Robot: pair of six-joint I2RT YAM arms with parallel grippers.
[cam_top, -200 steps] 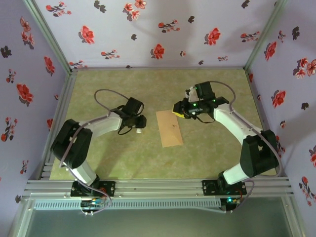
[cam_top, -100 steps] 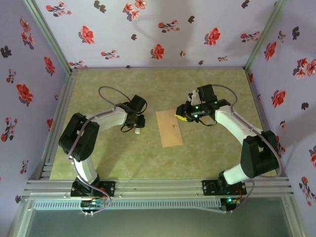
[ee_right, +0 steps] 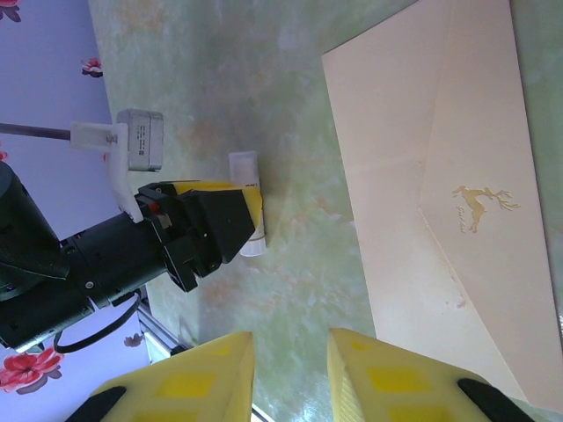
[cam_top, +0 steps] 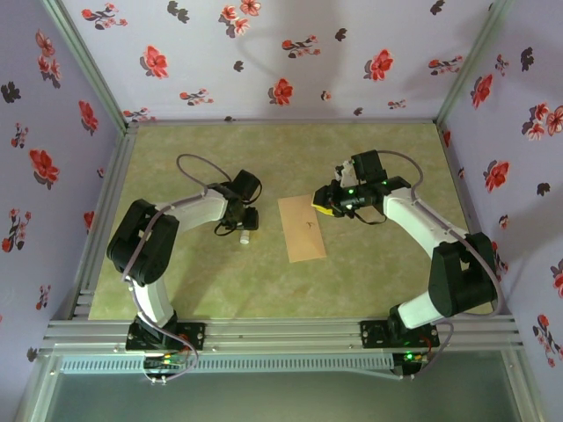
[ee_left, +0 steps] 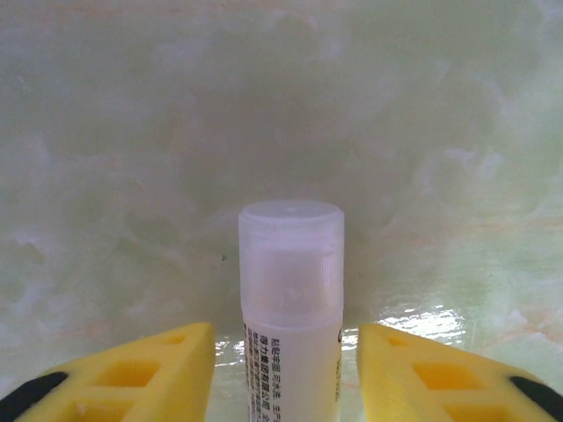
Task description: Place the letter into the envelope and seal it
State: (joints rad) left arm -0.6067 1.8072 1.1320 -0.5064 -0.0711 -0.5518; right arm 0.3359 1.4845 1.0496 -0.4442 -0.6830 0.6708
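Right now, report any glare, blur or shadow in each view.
Left wrist: the glue stick is fairly sharp, the table behind it soft, with a glare patch beside the stick. Right wrist: the envelope is crisp, the near yellow fingers slightly blurred. Top external: even light, faint shadows under the left arm and right arm.

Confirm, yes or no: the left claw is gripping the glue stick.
No: the glue stick sits inside the left claw with a gap on each side.

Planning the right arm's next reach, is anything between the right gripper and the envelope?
Nothing visible. The right gripper is beside the envelope's far right corner, no bare table between them; the glue stick lies off to the envelope's left.
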